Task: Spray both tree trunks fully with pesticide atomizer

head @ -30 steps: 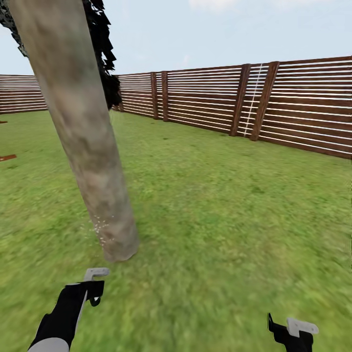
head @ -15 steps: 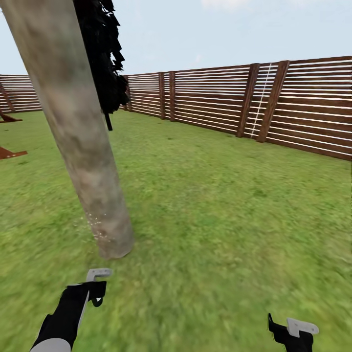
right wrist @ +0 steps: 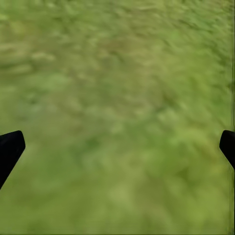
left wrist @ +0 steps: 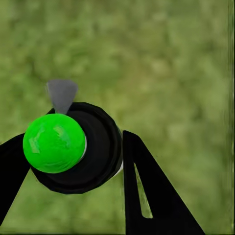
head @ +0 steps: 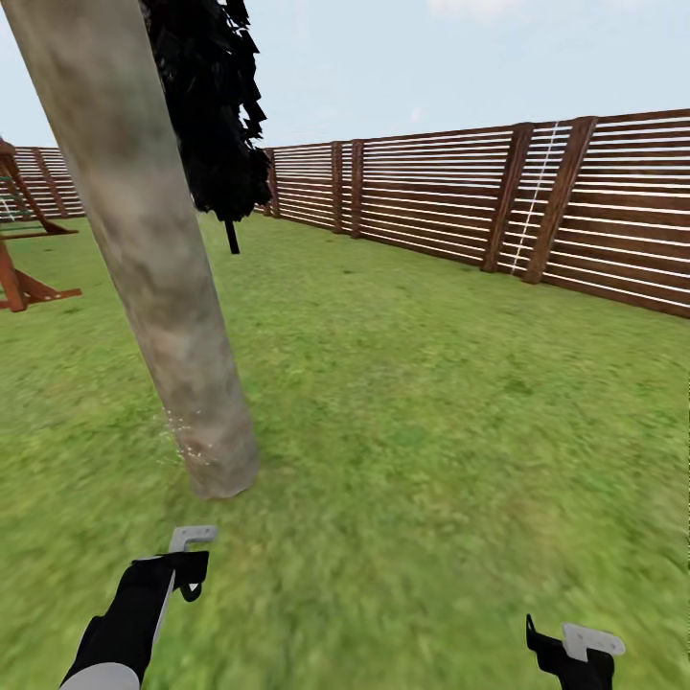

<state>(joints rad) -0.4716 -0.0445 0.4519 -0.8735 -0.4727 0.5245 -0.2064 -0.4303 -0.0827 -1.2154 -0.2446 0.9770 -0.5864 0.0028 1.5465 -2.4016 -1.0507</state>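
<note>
Head view, trunk: thick mottled tree trunk [head: 158,278] leans across the left half, base set in the lawn [head: 450,402] just ahead of the left arm; faint pale specks cling near its foot
Head view, surroundings: slatted wooden fence [head: 537,211] rings the garden; dark conifer [head: 216,115] stands beyond the trunk; red-brown wooden frame [head: 24,259] at far left
Head view, left pincer [head: 188,561]: low in the picture, near the trunk base but apart from it; state not readable from here
Head view, right pincer [head: 575,647]: low right, well apart from the trunk, over bare grass
Left wrist view, left pincer [left wrist: 73,161]: black fingers [left wrist: 152,196] clamped on the pesticide atomizer [left wrist: 73,147], seen end-on as a black body with a bright green cap and a grey nozzle tab, grass beyond
Right wrist view, right pincer [right wrist: 117,147]: fingertips [right wrist: 10,149] wide apart at the picture's edges, nothing between them, grass beyond
Risk, aim: the wrist view has the atomizer facing grass, not bark; spraying so would likely miss the trunk
Risk, coverage: specks sit low only; upper trunk probably uncovered unless the arm is raised
Risk, collision: trunk base is close; driving nearer could knock the left arm against it
</note>
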